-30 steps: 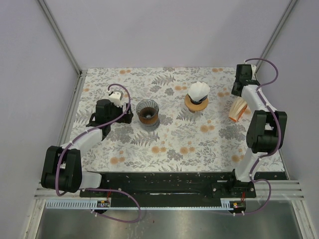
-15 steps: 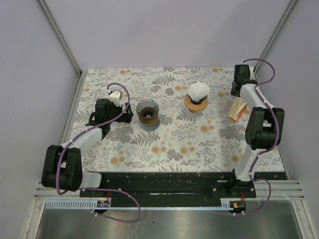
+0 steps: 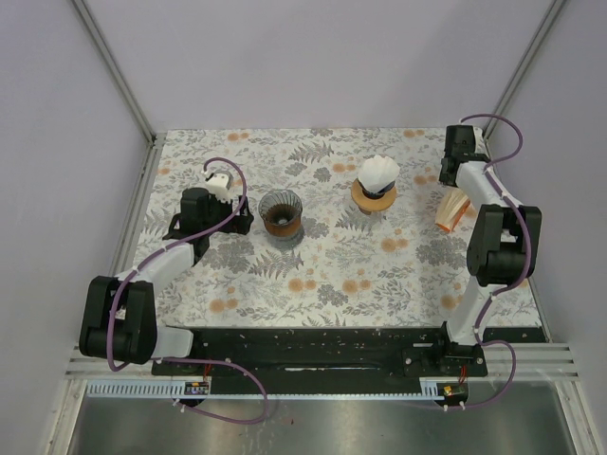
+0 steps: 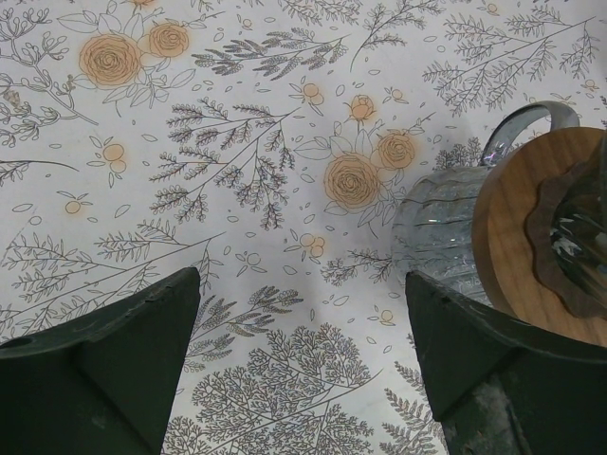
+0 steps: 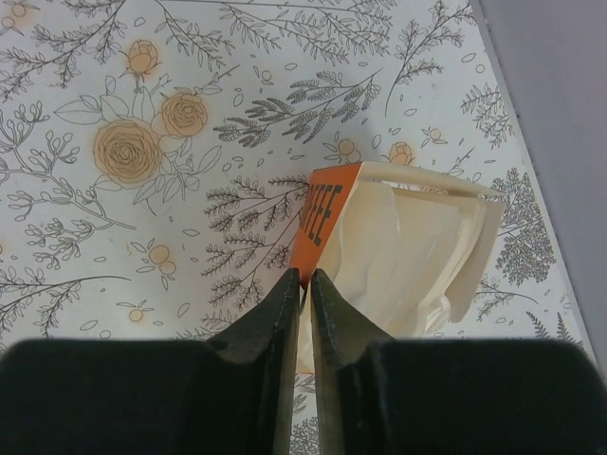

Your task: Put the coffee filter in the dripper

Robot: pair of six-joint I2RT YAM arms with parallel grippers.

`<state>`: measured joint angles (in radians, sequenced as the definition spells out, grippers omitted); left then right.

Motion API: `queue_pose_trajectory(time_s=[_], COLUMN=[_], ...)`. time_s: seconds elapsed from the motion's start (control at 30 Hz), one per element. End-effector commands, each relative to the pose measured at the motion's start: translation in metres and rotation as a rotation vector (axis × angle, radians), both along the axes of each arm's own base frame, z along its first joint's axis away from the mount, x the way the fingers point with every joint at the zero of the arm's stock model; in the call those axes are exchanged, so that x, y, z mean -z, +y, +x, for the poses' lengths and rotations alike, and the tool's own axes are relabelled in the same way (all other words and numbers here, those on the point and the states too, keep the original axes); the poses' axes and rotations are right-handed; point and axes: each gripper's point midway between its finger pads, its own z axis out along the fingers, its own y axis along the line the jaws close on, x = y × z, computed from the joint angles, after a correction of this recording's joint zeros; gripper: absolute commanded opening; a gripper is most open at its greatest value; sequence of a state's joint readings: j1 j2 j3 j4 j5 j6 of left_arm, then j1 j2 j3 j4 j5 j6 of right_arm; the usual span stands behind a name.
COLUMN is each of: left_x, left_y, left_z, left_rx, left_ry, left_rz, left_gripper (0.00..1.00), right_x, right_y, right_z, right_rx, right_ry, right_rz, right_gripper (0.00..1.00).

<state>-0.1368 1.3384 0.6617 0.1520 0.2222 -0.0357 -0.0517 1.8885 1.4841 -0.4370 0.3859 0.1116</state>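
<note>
Since a second ago the right arm has drawn its elbow in slightly and the right gripper (image 5: 305, 284) has narrowed; its fingers now stand almost pressed together, leaving only a thin slit. Their tips sit at the near corner of the orange pack (image 5: 322, 223), which lies on its side near the right edge of the flowered table (image 3: 332, 275), its open end showing the cream coffee filters (image 5: 398, 256) inside. A pale sliver shows in the slit, but whether paper is pinched there cannot be told.

Across the table, well apart from the pack, the left gripper (image 4: 302, 313) is spread wide and low over the cloth. The dripper (image 3: 281, 214), glass with a wooden collar and a handle, stands just beside it on its right, and nothing touches it. Between the dripper and the pack, a white fluted filter (image 3: 378, 172) sits upright on a brown ring stand (image 3: 374, 199).
</note>
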Motion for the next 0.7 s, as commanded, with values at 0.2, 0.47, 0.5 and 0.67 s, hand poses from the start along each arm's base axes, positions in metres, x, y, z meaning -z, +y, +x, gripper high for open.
queue_pose_trajectory(time_s=[0.2, 0.47, 0.5, 0.67], left_x=[-0.022, -0.022, -0.022, -0.022], left_y=[-0.005, -0.007, -0.007, -0.007], left_z=[0.013, 0.013, 0.012, 0.012], left_rx=[0.017, 0.026, 0.026, 0.026], left_ry=[-0.059, -0.057, -0.057, -0.057], left_rz=[-0.036, -0.043, -0.043, -0.043], left_gripper=[0.93, 0.93, 0.93, 0.93], right_x=[-0.035, -0.036, -0.035, -0.026], right_y=[0.002, 0.002, 0.002, 0.004], right_z=[-0.008, -0.009, -0.009, -0.008], right_rx=[0.017, 0.016, 0.012, 0.004], right_ry=[-0.085, -0.084, -0.083, -0.061], right_rz=[-0.018, -0.019, -0.019, -0.013], right_gripper=[0.16, 0.23, 0.24, 0.22])
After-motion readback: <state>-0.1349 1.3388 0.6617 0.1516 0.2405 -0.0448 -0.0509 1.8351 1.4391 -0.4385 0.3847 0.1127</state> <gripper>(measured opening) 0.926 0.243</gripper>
